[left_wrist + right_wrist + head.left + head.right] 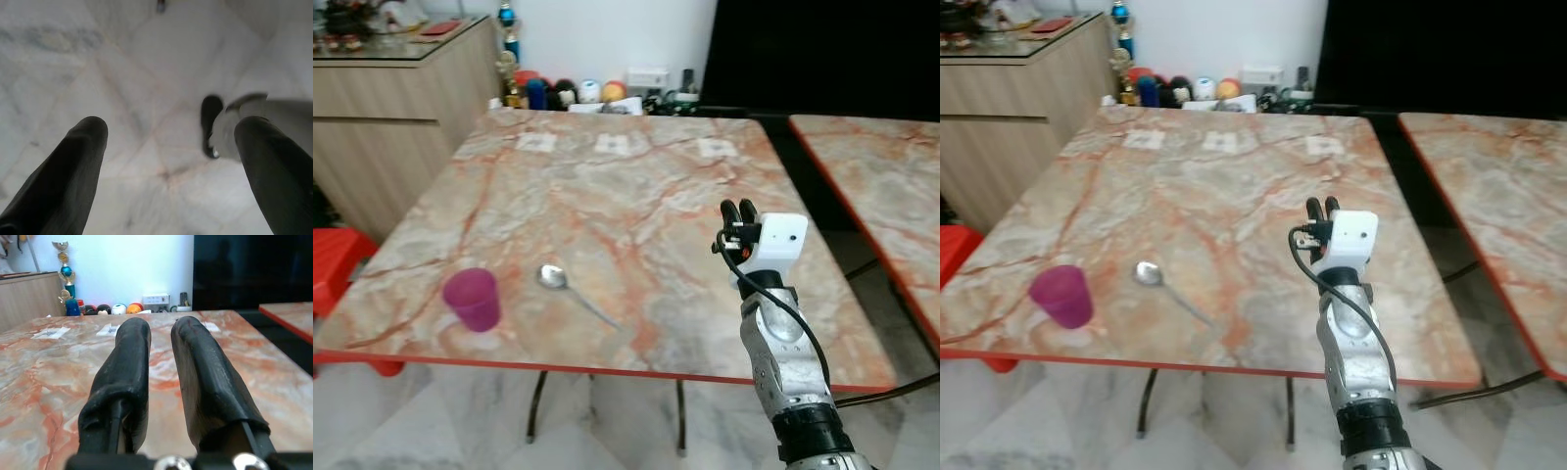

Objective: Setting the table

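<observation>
A purple cup (473,299) stands upright near the front left edge of the marble table (636,196). Just to its right lies a metal spoon (570,289), bowl toward the cup and handle pointing to the front right. My right gripper (738,211) is raised over the table's right side, well right of the spoon, pointing toward the far wall. Its black fingers (132,362) are shut with nothing between them. My left gripper (173,129) hangs open over the pale tiled floor.
Three white paper squares (612,144) lie along the table's far edge. A second marble table (891,186) stands to the right across a narrow gap. A red stool (337,264) and a wooden cabinet (391,117) are at the left. Balls and a trophy (509,59) line the wall.
</observation>
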Robot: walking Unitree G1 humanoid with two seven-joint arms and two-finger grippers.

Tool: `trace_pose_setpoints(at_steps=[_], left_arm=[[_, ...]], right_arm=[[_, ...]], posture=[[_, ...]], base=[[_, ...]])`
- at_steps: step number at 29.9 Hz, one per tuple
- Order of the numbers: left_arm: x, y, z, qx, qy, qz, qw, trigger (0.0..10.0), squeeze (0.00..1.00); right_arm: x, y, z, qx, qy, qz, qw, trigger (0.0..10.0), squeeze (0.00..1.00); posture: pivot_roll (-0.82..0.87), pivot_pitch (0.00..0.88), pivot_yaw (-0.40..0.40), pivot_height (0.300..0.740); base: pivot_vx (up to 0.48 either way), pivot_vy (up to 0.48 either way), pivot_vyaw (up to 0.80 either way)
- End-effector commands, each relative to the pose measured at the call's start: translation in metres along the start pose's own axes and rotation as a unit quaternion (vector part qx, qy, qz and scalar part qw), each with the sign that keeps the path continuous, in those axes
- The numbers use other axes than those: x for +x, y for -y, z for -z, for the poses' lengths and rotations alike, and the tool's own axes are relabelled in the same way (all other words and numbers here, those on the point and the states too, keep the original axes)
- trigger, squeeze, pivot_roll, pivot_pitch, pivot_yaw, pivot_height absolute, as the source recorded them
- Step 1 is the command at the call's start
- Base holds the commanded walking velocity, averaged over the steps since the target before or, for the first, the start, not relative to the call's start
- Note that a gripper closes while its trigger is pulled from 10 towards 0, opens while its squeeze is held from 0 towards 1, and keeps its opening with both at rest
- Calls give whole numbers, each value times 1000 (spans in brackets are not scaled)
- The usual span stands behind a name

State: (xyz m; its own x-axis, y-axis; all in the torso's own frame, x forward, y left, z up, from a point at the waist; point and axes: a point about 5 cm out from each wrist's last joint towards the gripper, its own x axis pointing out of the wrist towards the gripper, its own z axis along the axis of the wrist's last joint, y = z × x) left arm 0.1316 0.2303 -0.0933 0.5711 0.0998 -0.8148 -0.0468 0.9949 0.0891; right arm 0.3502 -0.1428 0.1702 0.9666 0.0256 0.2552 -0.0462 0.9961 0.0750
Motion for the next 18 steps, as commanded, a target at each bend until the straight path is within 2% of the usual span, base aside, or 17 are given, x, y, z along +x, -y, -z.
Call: trace_pose_setpoints(at_steps=[1,4,7,18], left_arm=[[-1,0,5,2,-11,0,1000,10000,0],[0,2,4,3,-10,1,1000,10000,0],[1,4,1,3,-9,2,1000,10000,0],[0,4,4,3,-11,1,1000,10000,0]], right_arm=[[-2,6,2,1,-6,11,1000,10000,0],[-2,6,3,-3,-6,8,1000,10000,0],[-2,6,2,-4,-5,8,1000,10000,0],[-2,5,5,-6,-9,5,1000,10000,0]], posture=[[34,75,3,740],[35,76,2,740],[35,76,2,740],[38,78,1,740]], base=[[0,0,0],[0,0,0],[0,0,492],[0,0,800]])
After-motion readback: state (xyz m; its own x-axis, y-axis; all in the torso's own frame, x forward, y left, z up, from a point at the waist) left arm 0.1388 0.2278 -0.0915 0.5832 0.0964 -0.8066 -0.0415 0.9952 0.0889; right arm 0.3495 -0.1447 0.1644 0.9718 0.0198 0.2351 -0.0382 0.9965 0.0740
